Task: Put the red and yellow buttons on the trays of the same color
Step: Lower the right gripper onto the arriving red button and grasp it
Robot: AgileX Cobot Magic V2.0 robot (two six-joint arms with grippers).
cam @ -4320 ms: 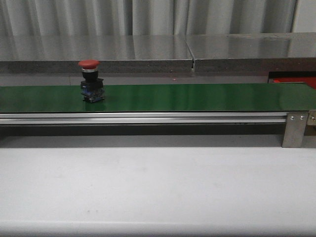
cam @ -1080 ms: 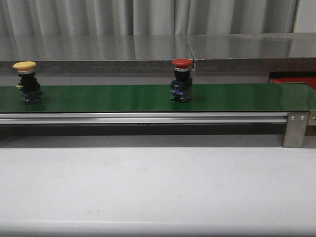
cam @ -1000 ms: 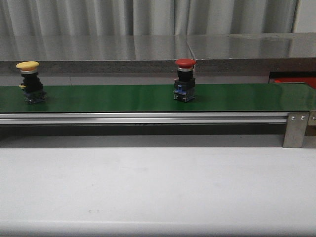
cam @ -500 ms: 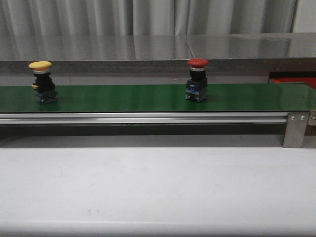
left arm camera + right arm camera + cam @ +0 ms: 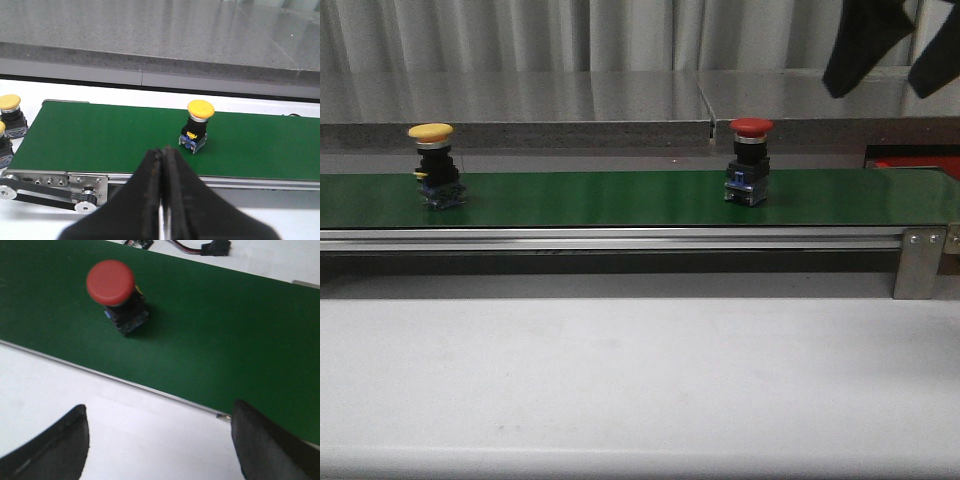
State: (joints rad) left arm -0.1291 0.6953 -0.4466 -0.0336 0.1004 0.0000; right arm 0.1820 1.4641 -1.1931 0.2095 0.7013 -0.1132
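A red button [image 5: 750, 160] stands upright on the green belt [image 5: 600, 198], right of centre. A yellow button [image 5: 432, 164] stands on the belt near its left end. My right gripper [image 5: 880, 88] hangs open, high above the belt and to the right of the red button. In the right wrist view it [image 5: 160, 407] is over the white table edge, with the red button [image 5: 112, 285] ahead on the belt. My left gripper [image 5: 162, 150] is shut and empty, short of the yellow button [image 5: 198, 125]. A red tray [image 5: 916, 163] shows partly at the far right. No yellow tray is in view.
Two more yellow buttons [image 5: 10, 107] sit on the white surface beside the belt's end roller [image 5: 82, 206]. A grey steel counter [image 5: 620, 100] runs behind the belt. A metal bracket [image 5: 918, 262] closes the belt frame at the right. A white table [image 5: 640, 380] lies in front.
Both buttons have ridden the belt to the right. The right gripper's fingers have come into the front view at the top right.
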